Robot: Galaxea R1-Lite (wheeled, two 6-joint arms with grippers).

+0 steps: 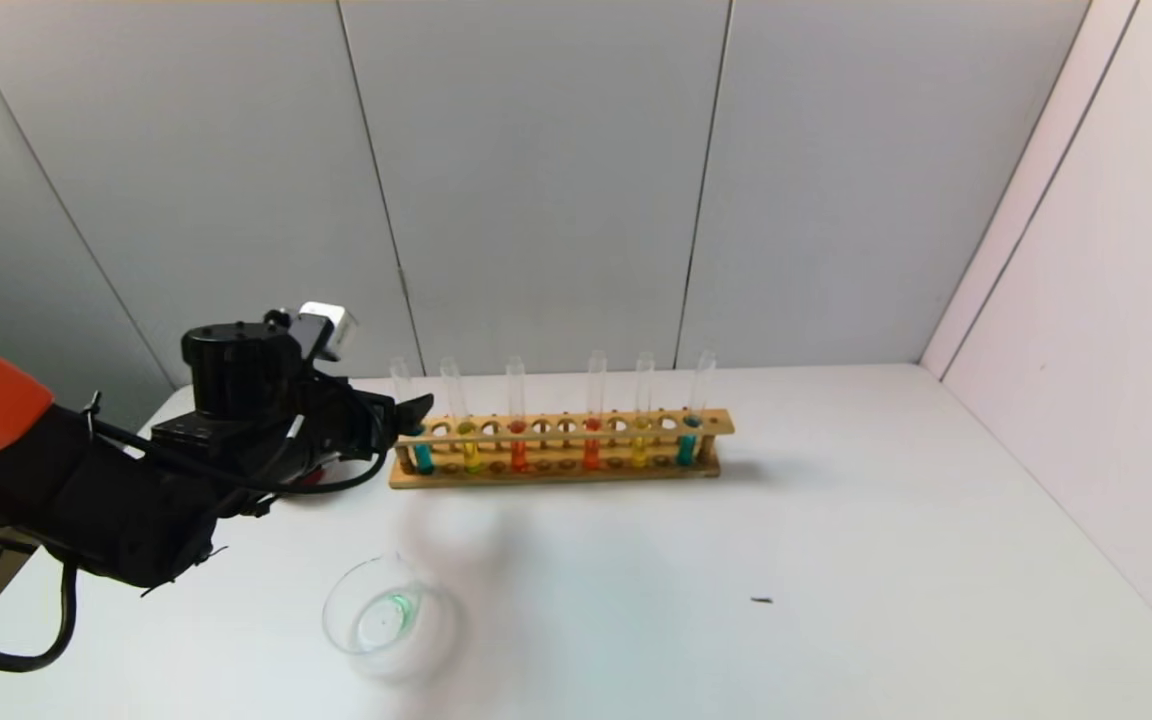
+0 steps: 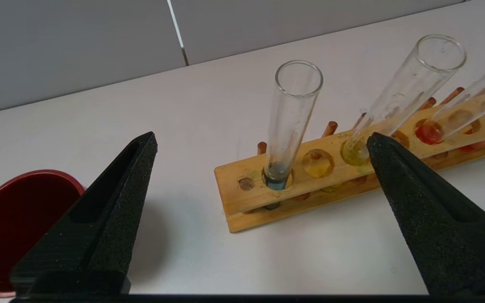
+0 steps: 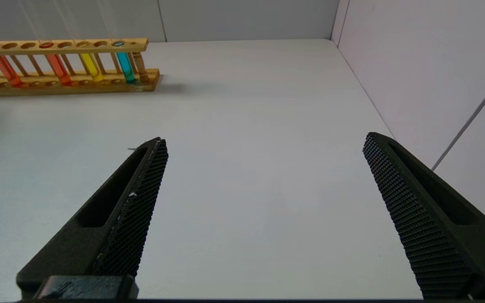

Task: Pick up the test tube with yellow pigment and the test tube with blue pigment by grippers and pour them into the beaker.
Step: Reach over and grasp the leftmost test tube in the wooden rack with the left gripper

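Nearest the robot, the beaker point(image 1: 389, 618) stands on the white table point(image 1: 836, 560) with a small green trace at its bottom; its glass wall is faint and its far side blurs into a hazy patch. Behind it the left gripper point(image 1: 414, 412) hovers at the left end of the wooden rack point(image 1: 561, 445), jaws spread wide and holding nothing; in the head view its fingertips are largely masked by the wrist. Just ahead of it the test tube with blue pigment point(image 2: 289, 126) sits in the end hole, the test tube with yellow pigment point(image 2: 398, 99) two holes along. A dark red cup point(image 2: 11, 227) is cut off by the frame edge. The right gripper point(image 3: 263, 145) hangs released over bare table, unseen from the head. Grey panelled walls point(image 1: 536, 180) close the back.
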